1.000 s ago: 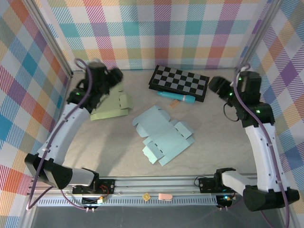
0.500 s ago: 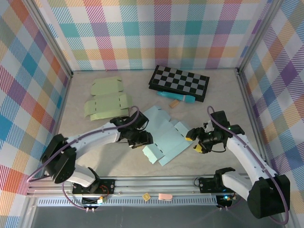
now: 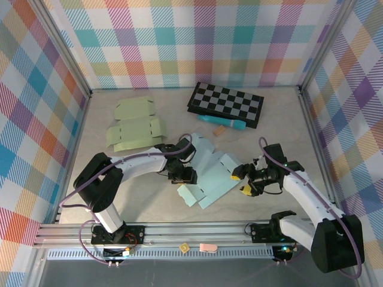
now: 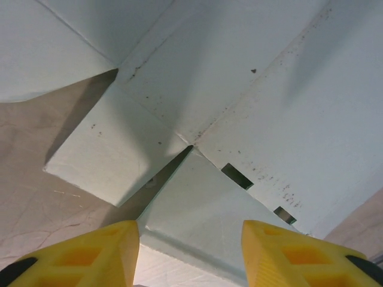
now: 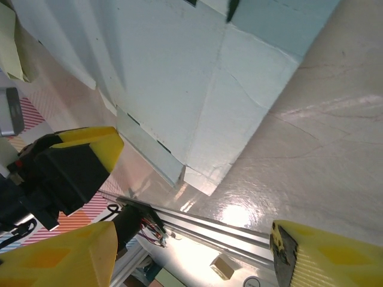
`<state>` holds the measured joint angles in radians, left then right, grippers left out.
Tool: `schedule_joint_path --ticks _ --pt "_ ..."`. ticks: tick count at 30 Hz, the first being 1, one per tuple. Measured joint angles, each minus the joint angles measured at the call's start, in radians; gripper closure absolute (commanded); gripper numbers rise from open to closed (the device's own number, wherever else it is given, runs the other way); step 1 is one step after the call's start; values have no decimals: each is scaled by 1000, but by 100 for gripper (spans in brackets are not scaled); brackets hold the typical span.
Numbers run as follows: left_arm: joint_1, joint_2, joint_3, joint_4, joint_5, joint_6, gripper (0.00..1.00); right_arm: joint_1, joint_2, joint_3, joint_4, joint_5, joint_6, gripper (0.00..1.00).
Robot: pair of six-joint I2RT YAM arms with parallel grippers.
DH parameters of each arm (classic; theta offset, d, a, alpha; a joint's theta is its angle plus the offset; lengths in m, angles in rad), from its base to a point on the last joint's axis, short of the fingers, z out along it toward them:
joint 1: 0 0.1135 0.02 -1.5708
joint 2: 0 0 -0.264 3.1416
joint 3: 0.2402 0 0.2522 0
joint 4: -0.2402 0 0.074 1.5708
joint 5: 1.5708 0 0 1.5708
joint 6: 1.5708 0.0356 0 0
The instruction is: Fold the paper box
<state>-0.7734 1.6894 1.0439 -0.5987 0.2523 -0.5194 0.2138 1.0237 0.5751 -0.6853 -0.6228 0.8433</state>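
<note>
The paper box (image 3: 210,169) is a flat light-blue cutout lying mid-table. My left gripper (image 3: 182,176) is low over its left edge. In the left wrist view the box (image 4: 269,89) shows slots and creases, and one flap (image 4: 197,209) lies between the yellow fingers (image 4: 84,254) of the left gripper (image 4: 190,257), which stand apart. My right gripper (image 3: 241,182) is open at the box's right edge, its tips just off the paper. The right wrist view looks across the box (image 5: 179,72) with the right gripper (image 5: 194,239) wide open over bare table.
One pale green flat box cutout lies at the back left. A folded chessboard (image 3: 226,103) sits at the back, with a teal pen (image 3: 221,122) and a small tan piece (image 3: 219,130) before it. The metal rail (image 3: 197,230) runs along the front edge.
Both arms came down from the back corners to the blue box, left to its left edge, right to its right edge. The left fingers have narrowed.
</note>
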Motion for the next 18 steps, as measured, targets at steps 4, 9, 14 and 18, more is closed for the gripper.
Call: schedule_joint_path --ticks 4,9,14,18 --pt "12 0 6 -5 0 23 46 0 -33 -27 12 -8 13 31" --pt "37 -8 19 -28 8 60 45 0 -47 -51 15 -18 18 31" --pt "97 -6 18 -30 63 110 45 0 -53 -56 18 -26 17 31" --pt "115 27 19 -29 108 149 46 0 -52 -60 24 -33 17 31"
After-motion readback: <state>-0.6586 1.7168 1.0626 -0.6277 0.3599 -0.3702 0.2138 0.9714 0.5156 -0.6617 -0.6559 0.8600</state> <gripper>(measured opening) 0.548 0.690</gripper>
